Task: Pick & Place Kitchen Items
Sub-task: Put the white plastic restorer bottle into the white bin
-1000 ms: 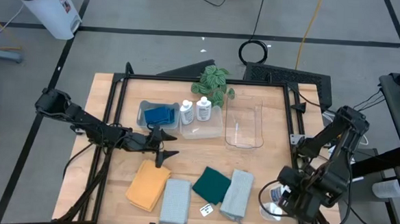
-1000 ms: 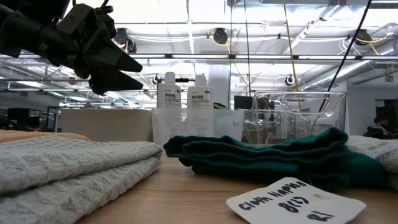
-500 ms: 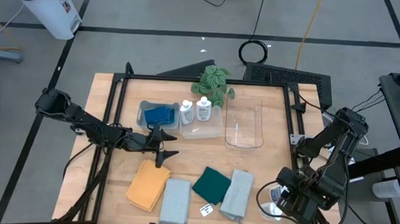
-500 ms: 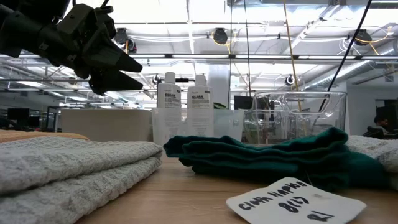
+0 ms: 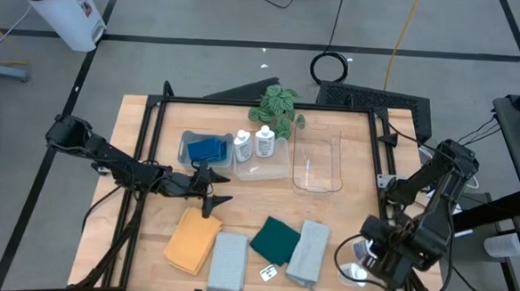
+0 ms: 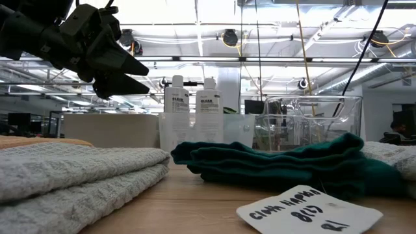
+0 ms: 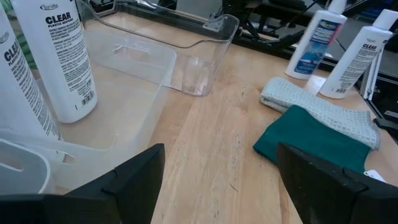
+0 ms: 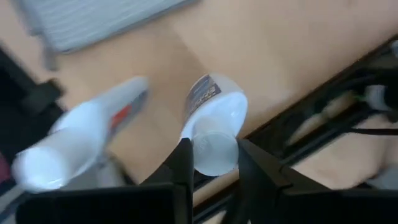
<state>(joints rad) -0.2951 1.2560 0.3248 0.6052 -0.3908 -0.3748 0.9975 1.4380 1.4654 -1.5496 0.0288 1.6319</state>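
My right gripper (image 8: 214, 165) points down at the table's near right corner (image 5: 358, 260), shut on a white squeeze bottle (image 8: 214, 124). A second white bottle (image 8: 81, 143) stands close beside it. My left gripper (image 5: 215, 189) hovers open with nothing in it, next to a clear bin (image 5: 189, 140) holding blue sponges (image 5: 208, 149). Two more white bottles (image 5: 253, 144) stand in the adjoining bin. On the near half of the table lie folded cloths: orange (image 5: 192, 239), grey (image 5: 227, 260), dark green (image 5: 277, 240) and grey-blue (image 5: 308, 250). My right gripper pinches the bottle's round white cap (image 8: 214, 154) between its two fingers (image 8: 183, 163), one on each side. The fingers come from above, pointing down. The bottle's body (image 8: 208, 99) reaches down below them; its base is hidden.
An empty clear bin (image 5: 318, 160) stands at the back right, a green leafy plant (image 5: 280, 106) behind the bins. A small written card (image 5: 268, 272) lies near the front edge between the cloths. Bare wood shows at the table's middle (image 5: 257, 203).
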